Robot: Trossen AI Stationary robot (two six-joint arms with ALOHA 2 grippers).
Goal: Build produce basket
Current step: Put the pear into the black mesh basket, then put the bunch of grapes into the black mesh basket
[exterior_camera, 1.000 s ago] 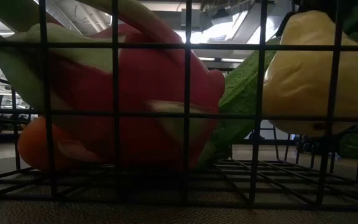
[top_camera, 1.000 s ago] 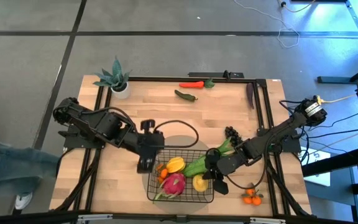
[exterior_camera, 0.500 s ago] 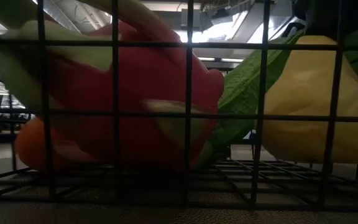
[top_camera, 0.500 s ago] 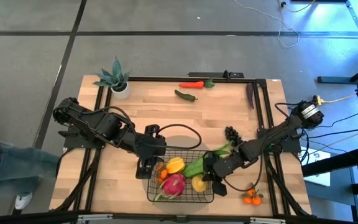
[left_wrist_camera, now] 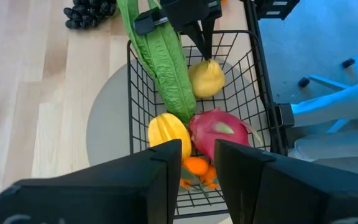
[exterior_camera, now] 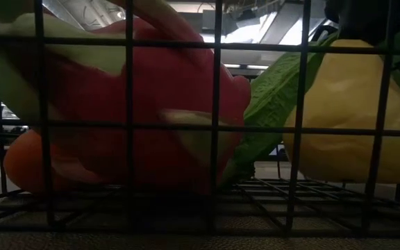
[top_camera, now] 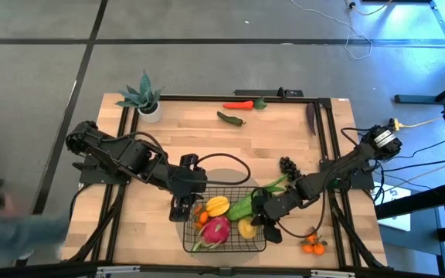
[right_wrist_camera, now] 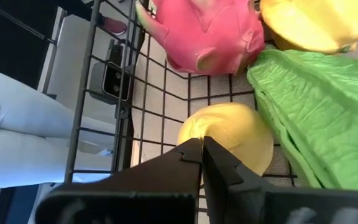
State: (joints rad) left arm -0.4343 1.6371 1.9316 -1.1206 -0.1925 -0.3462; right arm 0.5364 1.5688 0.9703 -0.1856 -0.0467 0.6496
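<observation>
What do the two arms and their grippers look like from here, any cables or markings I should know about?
Both arms are dark, nearly black, jointed links. The left gripper has two broad, flat black fingers; the right gripper has black fingers tapering to narrow tips. A black cable loops off the left arm across the table. The right arm has a round silver-and-black part with a yellow cable near its base. No markings are visible.
</observation>
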